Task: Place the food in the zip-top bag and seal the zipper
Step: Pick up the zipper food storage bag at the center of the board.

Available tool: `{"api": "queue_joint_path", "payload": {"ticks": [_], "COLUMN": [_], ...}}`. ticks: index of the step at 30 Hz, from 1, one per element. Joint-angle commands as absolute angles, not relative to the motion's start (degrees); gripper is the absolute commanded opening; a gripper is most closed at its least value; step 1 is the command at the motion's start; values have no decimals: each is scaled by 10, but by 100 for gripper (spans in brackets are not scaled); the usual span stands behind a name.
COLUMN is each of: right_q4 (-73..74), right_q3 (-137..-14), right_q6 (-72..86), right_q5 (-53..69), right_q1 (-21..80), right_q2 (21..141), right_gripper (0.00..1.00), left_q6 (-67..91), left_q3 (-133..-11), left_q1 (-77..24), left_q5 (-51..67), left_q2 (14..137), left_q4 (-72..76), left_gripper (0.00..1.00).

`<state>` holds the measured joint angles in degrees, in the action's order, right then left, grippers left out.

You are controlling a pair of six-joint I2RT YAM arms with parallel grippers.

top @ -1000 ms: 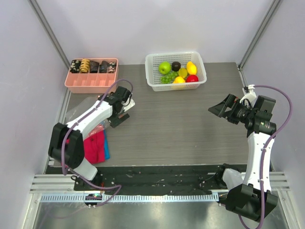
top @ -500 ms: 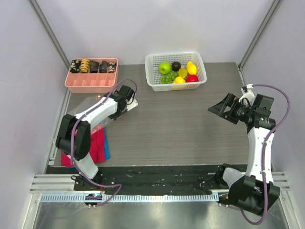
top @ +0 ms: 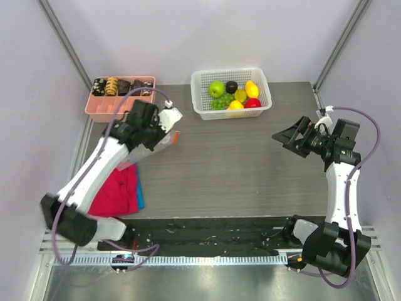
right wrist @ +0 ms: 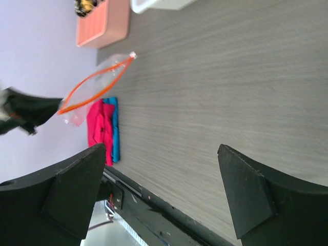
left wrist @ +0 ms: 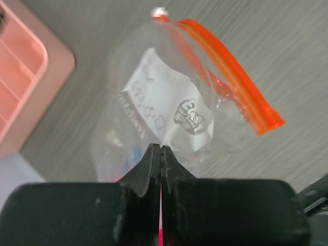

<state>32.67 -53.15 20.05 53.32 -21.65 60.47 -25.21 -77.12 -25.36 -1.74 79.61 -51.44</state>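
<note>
My left gripper (left wrist: 161,148) is shut on the zip-top bag (left wrist: 169,102), pinching one edge of the clear plastic. The bag hangs off the table with its orange-red zipper (left wrist: 230,77) at the far end from the jaws. From above, the left gripper (top: 160,139) and the bag (top: 168,142) are left of the table's middle. The food sits in a white basket (top: 200,110) at the back: a green apple (top: 216,88), a dark plum (top: 232,86), lemons (top: 251,89), a red apple (top: 252,103) and grapes (top: 220,103). My right gripper (top: 289,139) hovers open at the right, holding nothing.
A pink divided tray (top: 119,110) with brown and black rolled-up cloth items stands at the back left. A red-pink cloth (top: 116,191) with a blue edge lies at the near left. The right wrist view shows the bag (right wrist: 95,84) and the cloth (right wrist: 100,128) far off.
My left gripper went from open to shut on the bag and raised it off the table, swinging toward the back. The right gripper barely shifted.
</note>
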Motion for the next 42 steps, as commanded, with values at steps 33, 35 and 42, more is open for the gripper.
{"api": "queue_joint_path", "payload": {"ticks": [33, 35, 42], "right_q4": [61, 49, 16], "right_q3": [-510, -501, -483], "right_q6": [-181, -188, -192], "right_q5": [422, 413, 387], "right_q1": [218, 249, 302], "right_q2": [536, 535, 560], "right_gripper": [81, 80, 76], "left_q6": [-70, -69, -69], "left_q3": [-760, -759, -756], "left_q1": [-252, -252, -252], "left_q5": [591, 593, 606], "left_q2": [686, 687, 688], "left_q4": [-417, -417, -420], "left_gripper": [0, 0, 0]}}
